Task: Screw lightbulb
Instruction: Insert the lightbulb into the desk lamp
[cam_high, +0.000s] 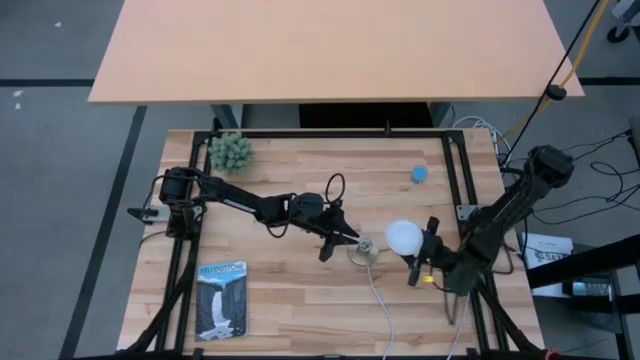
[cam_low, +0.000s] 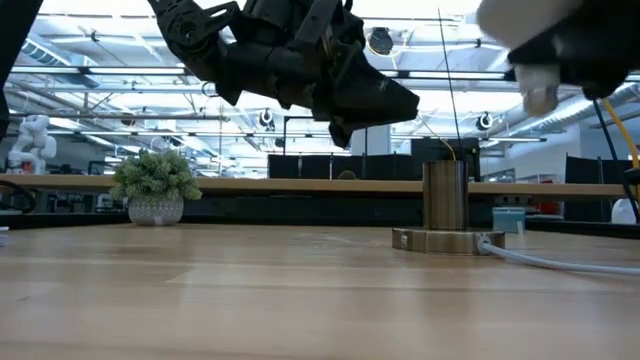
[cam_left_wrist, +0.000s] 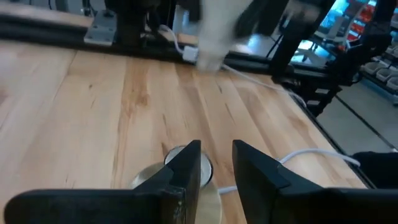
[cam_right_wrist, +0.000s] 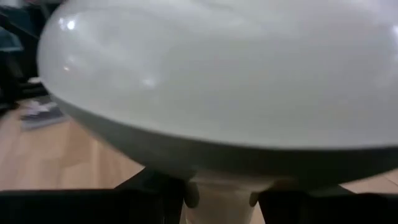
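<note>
The right jaws (cam_high: 424, 262) grip the bulb (cam_high: 404, 237) by its narrow neck; the bulb sits right of the middle of the high view, up off the table (cam_high: 300, 290), and its white dome fills the right wrist view. The left jaws (cam_high: 345, 240) hold nothing; they stand a little apart, just left of the socket (cam_high: 364, 250), with a small gap showing between the two fingers (cam_left_wrist: 186, 168). The socket stands upright on the table, near the middle of the high view, with a white cord (cam_high: 383, 310) running down to the bottom edge. The bulb is near the socket but not in it yet; it looks like it must still go over the socket, go down in, and be turned; so the screwing is not begun.
</note>
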